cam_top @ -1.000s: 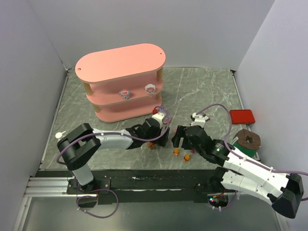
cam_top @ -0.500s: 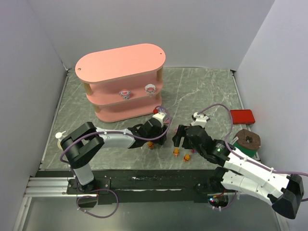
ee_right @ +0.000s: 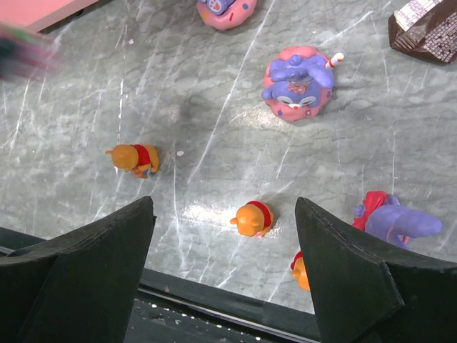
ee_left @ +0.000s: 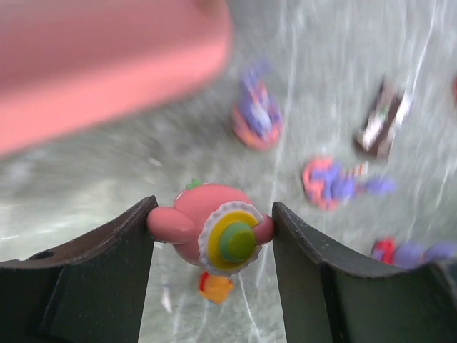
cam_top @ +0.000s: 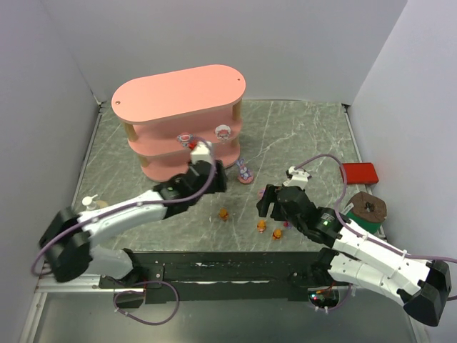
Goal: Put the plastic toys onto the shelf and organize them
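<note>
Pink-white round toy [ee_left: 214, 232] is sitting pinched in left gripper [ee_left: 213, 214], hovering just before shelf [cam_top: 178, 93] middle tier's front edge; right gripper [ee_right: 223, 207] is gaping wide, farther off.

— What's the worktop [cam_top: 300, 136] made of?
— It looks like grey-green stone with white veins, smooth, with a soft sheen.
— And the shelf [cam_top: 178, 93]?
— Matt pink boards on pale, bare wooden posts [cam_top: 238, 118].
— The little figures?
— Moulded plastic, glossy. The pink round toy [ee_left: 214, 232] between the left jaws shines, and so does the orange bear [ee_right: 136, 158].
— The jaws themselves?
— Dull black plastic. The snack bar [ee_right: 427, 28] has a shiny brown wrapper.
</note>
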You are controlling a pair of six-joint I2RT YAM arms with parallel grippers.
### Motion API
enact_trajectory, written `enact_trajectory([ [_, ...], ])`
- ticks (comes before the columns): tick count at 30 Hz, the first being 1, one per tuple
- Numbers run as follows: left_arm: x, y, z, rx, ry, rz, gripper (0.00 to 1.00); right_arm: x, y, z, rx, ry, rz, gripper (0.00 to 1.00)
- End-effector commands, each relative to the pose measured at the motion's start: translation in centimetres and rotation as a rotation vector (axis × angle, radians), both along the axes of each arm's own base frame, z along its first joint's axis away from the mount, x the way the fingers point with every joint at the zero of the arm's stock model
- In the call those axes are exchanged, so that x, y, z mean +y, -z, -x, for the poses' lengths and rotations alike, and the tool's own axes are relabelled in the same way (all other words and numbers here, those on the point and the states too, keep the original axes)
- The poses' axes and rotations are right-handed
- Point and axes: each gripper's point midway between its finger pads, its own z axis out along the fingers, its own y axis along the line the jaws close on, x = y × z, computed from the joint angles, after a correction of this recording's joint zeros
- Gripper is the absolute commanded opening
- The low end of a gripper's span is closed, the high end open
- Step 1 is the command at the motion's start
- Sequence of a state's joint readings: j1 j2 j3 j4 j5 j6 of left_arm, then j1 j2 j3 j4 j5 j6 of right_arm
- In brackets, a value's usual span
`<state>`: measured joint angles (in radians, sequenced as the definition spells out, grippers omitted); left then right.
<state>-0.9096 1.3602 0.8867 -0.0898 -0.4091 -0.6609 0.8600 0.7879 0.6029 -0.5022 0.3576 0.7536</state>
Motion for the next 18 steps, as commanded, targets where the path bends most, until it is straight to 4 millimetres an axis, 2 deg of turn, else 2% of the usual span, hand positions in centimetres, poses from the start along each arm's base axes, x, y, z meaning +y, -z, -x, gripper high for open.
enact_trajectory([
  [1, 6.3, -3.2, -0.4, -0.022, -0.216, -0.018, 0.04, -0.1, -0.9, -0.8, -0.034, 0.03, -0.021, 0.86],
  [2, 7.4, -4.3, -0.4, -0.037, -0.252, 0.004, 0.05, -0.1, -0.9, -0.9, -0.034, 0.028, -0.019, 0.86],
  [8, 13.5, -7.1, -0.4, -0.065, -0.405, 0.025, 0.06, 0.0, -1.0, -1.1, -0.038, 0.027, -0.022, 0.86],
  [12, 16.1, -9.9, -1.0, -0.117, -0.469, 0.034, 0.07, 0.0, -0.8, -1.1, -0.029, 0.025, -0.013, 0.86],
  [17, 19.3, -10.9, -2.3, -0.124, -0.561, -0.002, 0.08, -0.2, -0.9, -1.1, -0.035, 0.032, -0.014, 0.86],
  [18, 19.3, -10.9, -2.7, -0.124, -0.558, 0.007, 0.08, -0.3, -0.9, -1.1, -0.036, 0.034, -0.013, 0.86],
])
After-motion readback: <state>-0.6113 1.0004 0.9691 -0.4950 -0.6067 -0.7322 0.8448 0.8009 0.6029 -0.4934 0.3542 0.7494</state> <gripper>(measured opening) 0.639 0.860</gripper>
